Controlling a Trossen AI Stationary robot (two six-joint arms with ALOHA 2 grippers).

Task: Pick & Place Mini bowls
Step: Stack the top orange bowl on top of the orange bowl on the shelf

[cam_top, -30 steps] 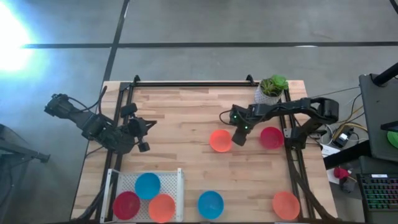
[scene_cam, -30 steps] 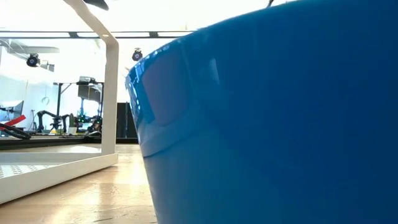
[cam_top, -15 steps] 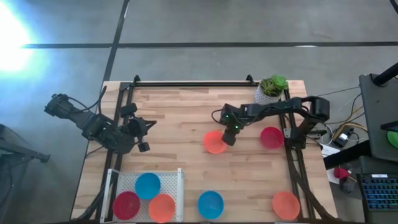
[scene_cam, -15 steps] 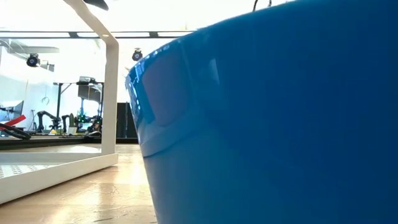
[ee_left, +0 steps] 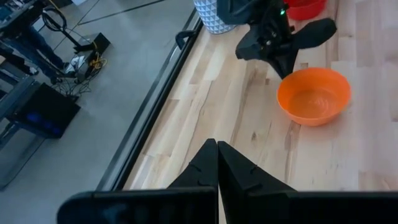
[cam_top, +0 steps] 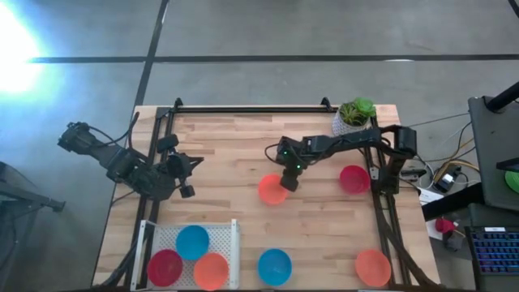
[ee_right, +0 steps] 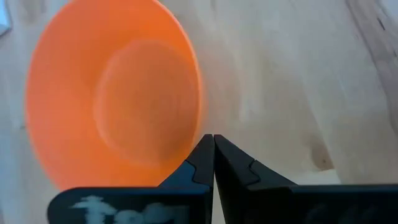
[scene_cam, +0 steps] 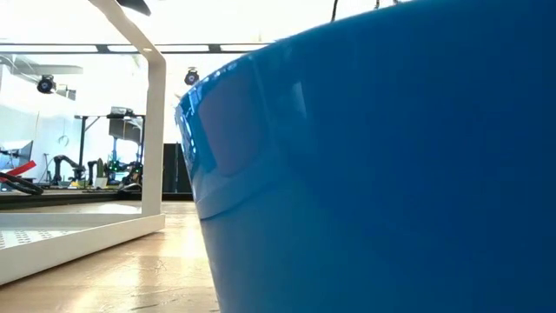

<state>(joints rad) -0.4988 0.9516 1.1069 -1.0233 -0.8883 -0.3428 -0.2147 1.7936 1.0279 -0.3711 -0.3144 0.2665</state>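
The right gripper point(cam_top: 287, 182) is reaching out over the middle of the table point(cam_top: 235, 158), its two fingers point(ee_right: 205, 163) pressed together with nothing between them. Their tips are sitting just against the rim of an orange bowl point(cam_top: 272, 190), which is resting upright on the wood on the side of the gripper facing the left arm; the right wrist view is showing that bowl point(ee_right: 115, 106) filling the space just ahead of the closed fingertips, though whether they are actually touching the rim cannot be told.

Behind the gripper, toward its own arm's base, a red bowl point(cam_top: 353, 179) is lying on the table near the rail, and beyond that a white pot with a green plant point(cam_top: 354, 116) is standing at the table's far corner. Well away toward the near edge, a blue bowl point(cam_top: 274, 266) and another orange bowl point(cam_top: 372, 266) are sitting on the bare wood. Farther still, a white tray point(cam_top: 235, 235) is holding a blue bowl point(cam_top: 192, 241), a red bowl point(cam_top: 165, 267) and an orange bowl point(cam_top: 211, 269).

The left gripper point(cam_top: 186, 191) is waiting at the opposite side of the table, its fingers point(ee_left: 214, 163) shut together and empty.
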